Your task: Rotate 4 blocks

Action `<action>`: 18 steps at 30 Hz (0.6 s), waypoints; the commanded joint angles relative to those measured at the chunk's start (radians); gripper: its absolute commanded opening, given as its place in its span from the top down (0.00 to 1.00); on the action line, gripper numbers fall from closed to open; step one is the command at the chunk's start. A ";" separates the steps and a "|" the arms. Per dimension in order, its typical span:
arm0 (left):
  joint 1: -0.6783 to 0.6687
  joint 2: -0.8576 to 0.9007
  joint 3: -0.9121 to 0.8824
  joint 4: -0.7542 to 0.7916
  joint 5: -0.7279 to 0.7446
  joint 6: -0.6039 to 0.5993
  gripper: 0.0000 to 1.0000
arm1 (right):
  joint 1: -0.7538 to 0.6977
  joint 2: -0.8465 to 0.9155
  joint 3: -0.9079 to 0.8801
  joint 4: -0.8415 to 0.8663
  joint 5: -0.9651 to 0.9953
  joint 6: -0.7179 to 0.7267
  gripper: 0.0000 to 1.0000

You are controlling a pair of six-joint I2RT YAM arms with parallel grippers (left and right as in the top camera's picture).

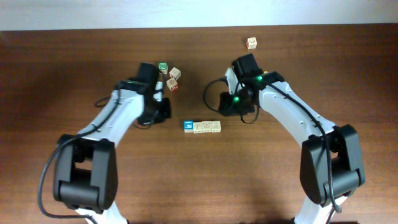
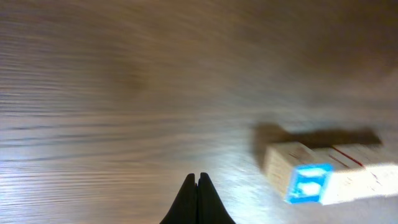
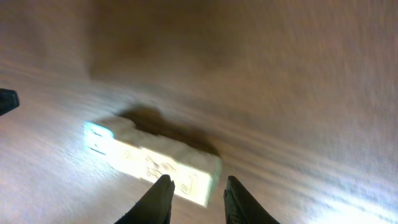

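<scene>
Four blocks lie in one tight row mid-table: a blue-faced one [image 1: 188, 126] at the left end, then three pale beige ones [image 1: 198, 127] [image 1: 207, 127] [image 1: 216, 126]. My left gripper [image 1: 163, 114] is low over the wood, left of the row. In the left wrist view it [image 2: 198, 178] is shut and holds nothing, and the blue end face [image 2: 308, 183] shows off to the right. My right gripper [image 1: 229, 114] hovers by the row's right end. In the right wrist view it [image 3: 199, 182] is open, with the last beige block [image 3: 196, 177] showing between the tips, not gripped.
Three loose cubes sit at the back left beside the left arm: a green-faced one [image 1: 163, 66] and two pale ones [image 1: 175, 73] [image 1: 172, 84]. Another cube [image 1: 251, 42] lies near the far edge on the right. Bare wooden tabletop [image 1: 199, 180] lies in front.
</scene>
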 commanded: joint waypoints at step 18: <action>0.164 0.011 -0.007 0.055 -0.116 0.038 1.00 | 0.300 0.152 0.029 0.269 0.389 0.119 0.70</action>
